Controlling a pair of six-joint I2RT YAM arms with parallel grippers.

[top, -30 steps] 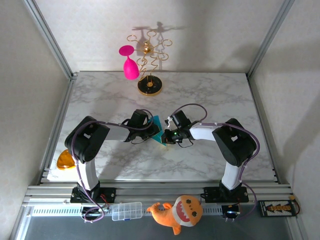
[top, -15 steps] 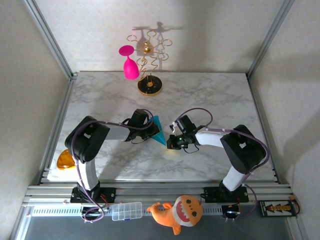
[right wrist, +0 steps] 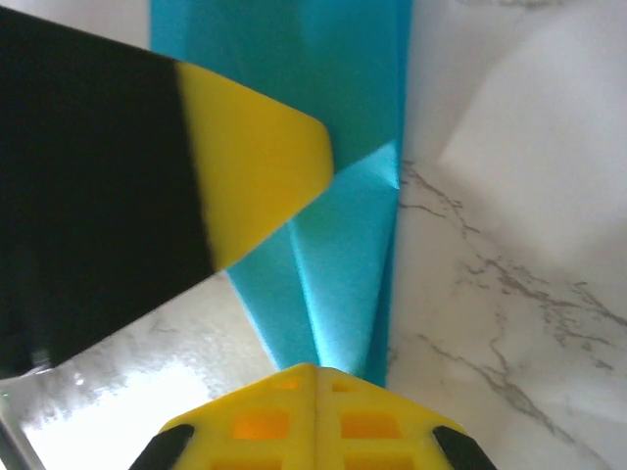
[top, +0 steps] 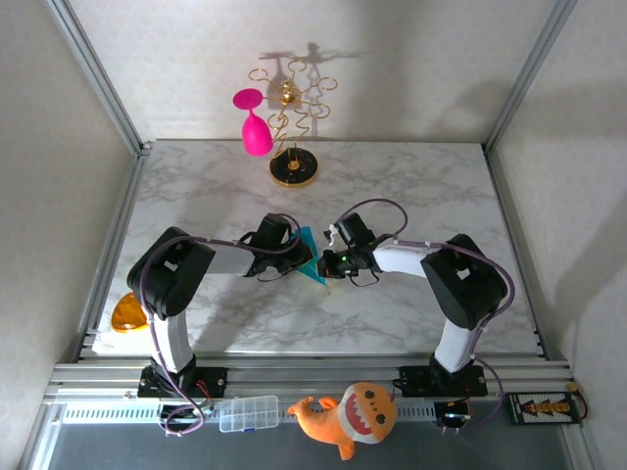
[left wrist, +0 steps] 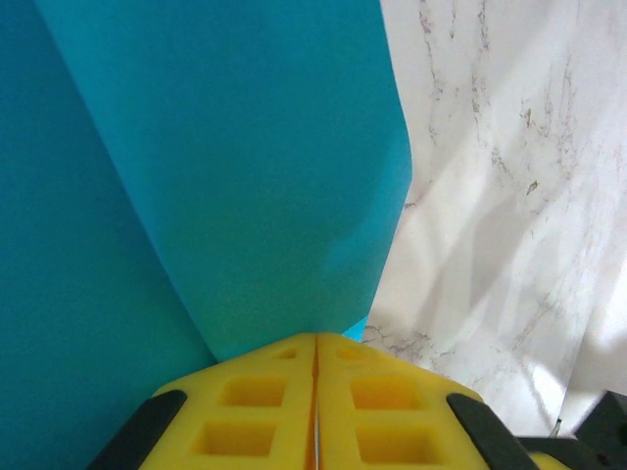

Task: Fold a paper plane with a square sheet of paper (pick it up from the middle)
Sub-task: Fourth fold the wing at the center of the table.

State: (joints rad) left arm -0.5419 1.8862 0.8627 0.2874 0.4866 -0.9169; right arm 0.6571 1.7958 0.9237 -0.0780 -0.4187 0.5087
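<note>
Near the middle of the marble tabletop (top: 421,186), a little left of centre in the overhead picture, the turquoise paper (top: 311,250) is sitting between the two arms, which are reaching in from either side and meeting over it. The paper is already folded, showing layered flaps and a narrow end pointing toward the lower edge of the frame.

The left claw (left wrist: 315,343) is pinching the paper. Its yellow pads are pressing flat together at the bottom of its wrist picture, and the sheet is rising out of the seam and spreading over the upper left.

The right claw (right wrist: 315,377) is closed tight too, and its pads are meeting at the bottom centre of its own picture, right where the paper's narrow creased end is arriving. Whether any paper is caught between those pads cannot be told. One of the left claw's fingers (right wrist: 250,166) is reaching in from the upper left there, lying against the blue fold.

At the top of the overhead frame a pink goblet (top: 256,132) is hanging on a gold stand (top: 293,171), well apart from the paper. An orange plush toy (top: 351,416) is lying at the bottom edge.
</note>
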